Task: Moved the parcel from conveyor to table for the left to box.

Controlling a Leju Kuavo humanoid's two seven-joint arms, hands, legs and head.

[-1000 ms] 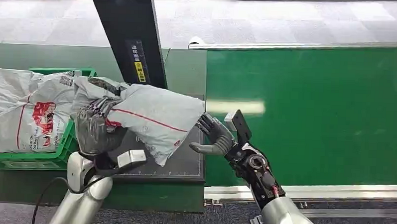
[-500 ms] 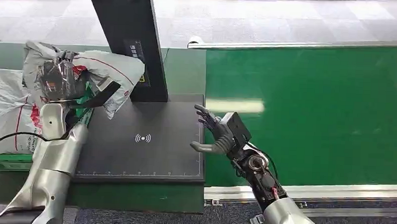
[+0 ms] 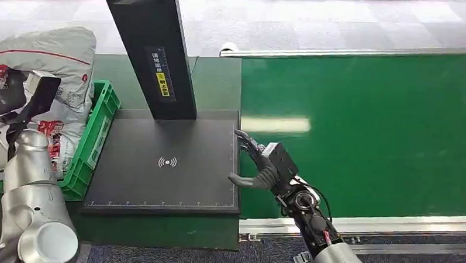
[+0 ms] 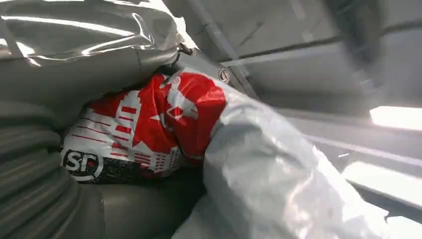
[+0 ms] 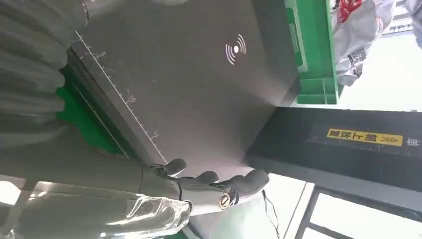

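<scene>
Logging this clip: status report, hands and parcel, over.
Left hand grips the grey plastic parcel with red print, raised above the green plastic crate. Right hand open, at the black scanner pad edge. Nothing blocking.

Parcel [image 3: 52,52]: grey, red print. Crate [image 3: 99,132]: green. Belt [image 3: 365,130]: green. Pad [image 3: 165,164]: black, white wave mark.

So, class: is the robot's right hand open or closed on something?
Open. The right hand holds nothing; its fingers are spread at the edge of the black scanner pad.
</scene>
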